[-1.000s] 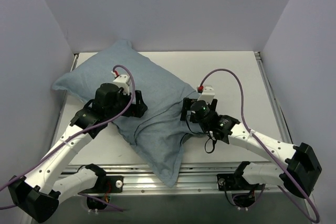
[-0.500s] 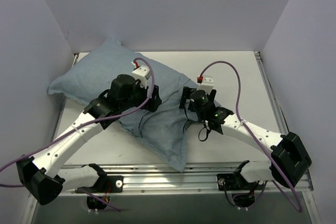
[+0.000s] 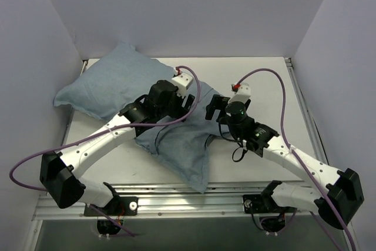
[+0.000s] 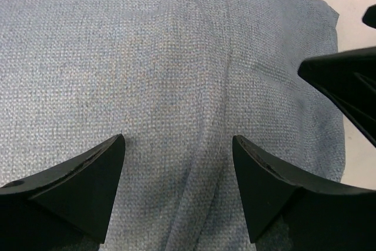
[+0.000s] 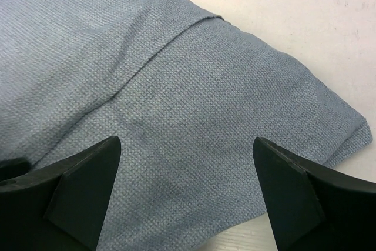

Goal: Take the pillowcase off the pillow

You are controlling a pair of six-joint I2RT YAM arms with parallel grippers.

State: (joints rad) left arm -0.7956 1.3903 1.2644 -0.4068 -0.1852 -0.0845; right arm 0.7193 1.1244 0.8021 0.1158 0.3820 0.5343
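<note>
Pillowcase [image 3: 114, 83], blue side up, lies slantwise on the worktop [image 3: 270, 80], from the back left corner to the near edge. It is plump only at the back left and flat and crumpled at the near end, so the pillow appears to be only partly inside; no white shows. Within the last second the left arm has swung rightward across it. The left fingers [image 4: 82, 180] now hover spread over a seam near the case's right-hand end, just beside the right fingers [image 5: 76, 186], which are also spread and hold nothing. Both arms meeting there suggests they are hunting for the opening. No fabric is pinched yet.
</note>
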